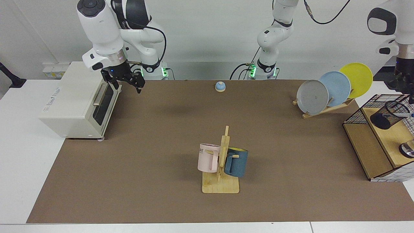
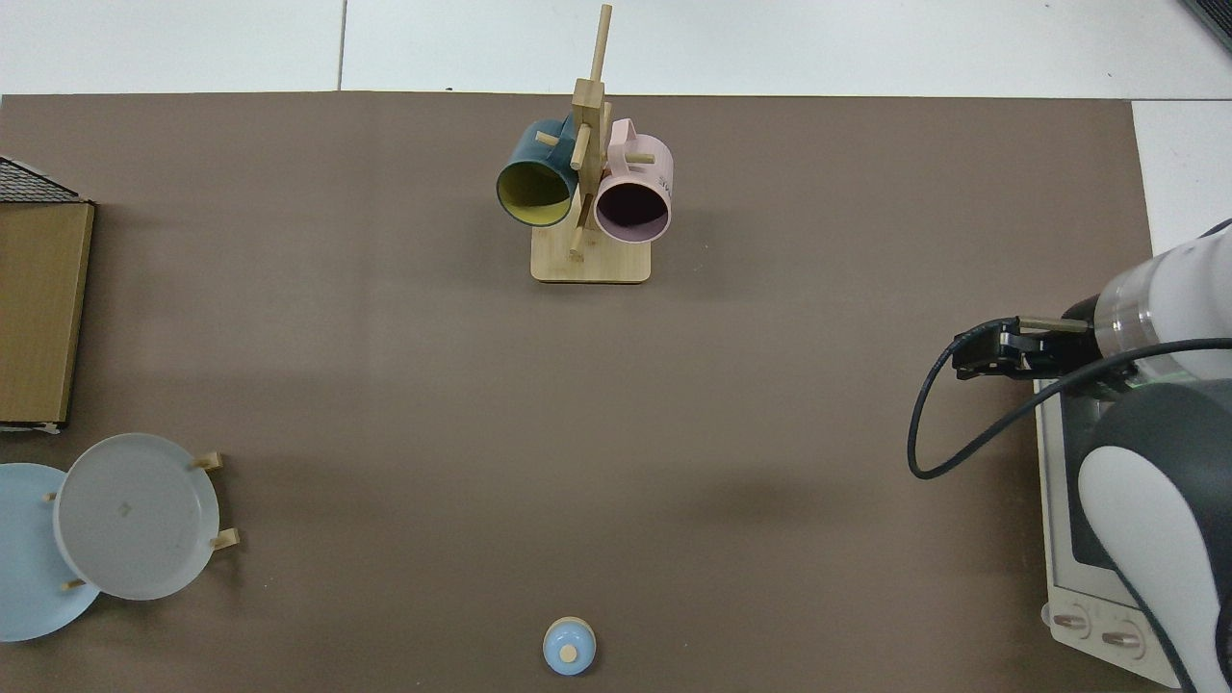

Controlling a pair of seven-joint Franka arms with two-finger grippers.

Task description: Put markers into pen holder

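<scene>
**Marker at the holder's mouth**

Now we see the marker point(image 1: 405, 114) lying roughly level, tip inside the tilted pen holder point(image 1: 386, 115), at four o'clock from the plate rack point(image 1: 326, 108). Our left gripper point(image 1: 408, 94) hangs just above; its opening we cannot tell. Our right gripper point(image 1: 124, 82) waits by the oven point(image 1: 76, 102), its opening unclear too. The top view misses the holder.

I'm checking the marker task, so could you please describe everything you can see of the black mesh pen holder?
The pen holder is a small black wire-mesh cylinder with a dark rim. It sits tilted, its open mouth facing up and toward the facing view's right edge, on the wooden shelf inside the black wire-grid basket. A slim white marker with a blue end pokes out of its mouth. The left gripper above it is cut off by the frame edge and is not touching it. The top view does not show it.
</scene>
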